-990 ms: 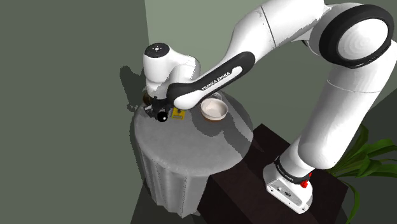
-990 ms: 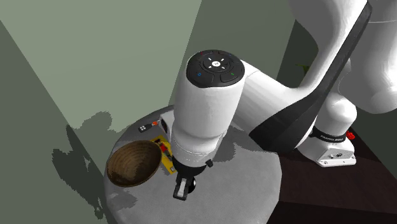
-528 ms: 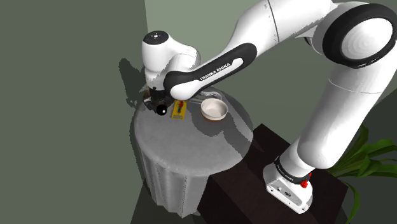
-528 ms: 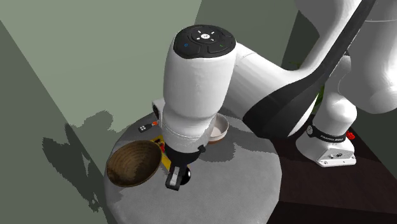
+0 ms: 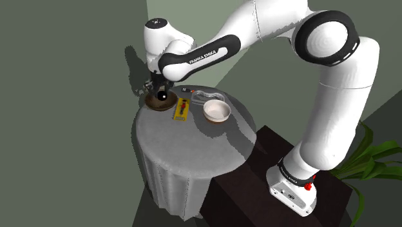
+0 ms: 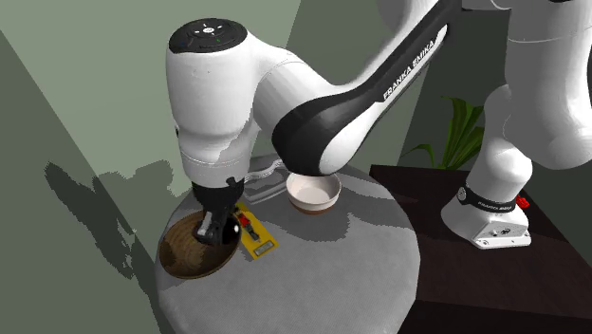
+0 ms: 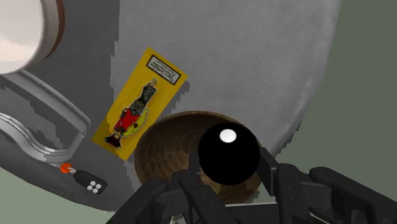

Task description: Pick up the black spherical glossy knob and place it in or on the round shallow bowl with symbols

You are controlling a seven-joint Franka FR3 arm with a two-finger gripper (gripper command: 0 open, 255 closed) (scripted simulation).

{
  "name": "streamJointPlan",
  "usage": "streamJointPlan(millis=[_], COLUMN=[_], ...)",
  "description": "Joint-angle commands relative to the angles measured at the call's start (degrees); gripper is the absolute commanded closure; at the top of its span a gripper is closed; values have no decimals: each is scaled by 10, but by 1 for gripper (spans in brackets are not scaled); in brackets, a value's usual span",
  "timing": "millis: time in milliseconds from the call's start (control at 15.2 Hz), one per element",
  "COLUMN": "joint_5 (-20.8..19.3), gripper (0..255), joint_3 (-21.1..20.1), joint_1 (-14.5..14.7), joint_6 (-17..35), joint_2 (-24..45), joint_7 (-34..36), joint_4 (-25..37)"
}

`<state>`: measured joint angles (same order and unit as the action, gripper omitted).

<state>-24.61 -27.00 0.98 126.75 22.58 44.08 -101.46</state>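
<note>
Fingers (image 7: 192, 183) of the black gripper (image 7: 229, 177) are closed partway around a glossy black knob (image 7: 228, 156). One finger presses on each side of the ball, so the knob is held. The gripper points down, and the knob hangs over a brown bowl (image 7: 159, 143), above the half of the bowl nearer the table's middle. From the second exterior view, the knob (image 6: 231, 228) seems to sit just above the bowl's (image 6: 185, 258) rim, though the gap below it is hard to judge.

The bowl stands near the curved edge of a round table (image 7: 254, 63) covered in grey cloth. Only a thin strip of cloth lies between the bowl's rim and the drop beyond the fingers. Past that edge there is only plain grey-green. In the shoulder view, a green wall (image 5: 77, 77) rises close behind the gripper (image 5: 160, 90) and the bowl (image 5: 153, 102).

Just beside the bowl, on the side away from the edge, a yellow card (image 7: 140, 102) lies flat. One of its corners comes right up to the bowl's rim. Beyond the card are a white bowl (image 5: 216, 111) and a grey looped piece (image 7: 38, 121), both well apart from the fingers. Past the card toward the table's middle, a broad stretch of cloth spreads out. The white arm (image 5: 258, 26) arches in over it from a dark stand (image 5: 258, 161).
</note>
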Motion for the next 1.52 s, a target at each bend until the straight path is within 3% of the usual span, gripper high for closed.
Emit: streamJointPlan(millis=[0, 330, 1452], joint_5=[-5, -13, -44], gripper=[255, 255, 255], joint_3=[8, 27, 47], joint_1=[-4, -7, 1], joint_6=[-11, -55, 25], joint_2=[26, 111, 161], joint_7=[-18, -73, -42], joint_4=[39, 174, 139])
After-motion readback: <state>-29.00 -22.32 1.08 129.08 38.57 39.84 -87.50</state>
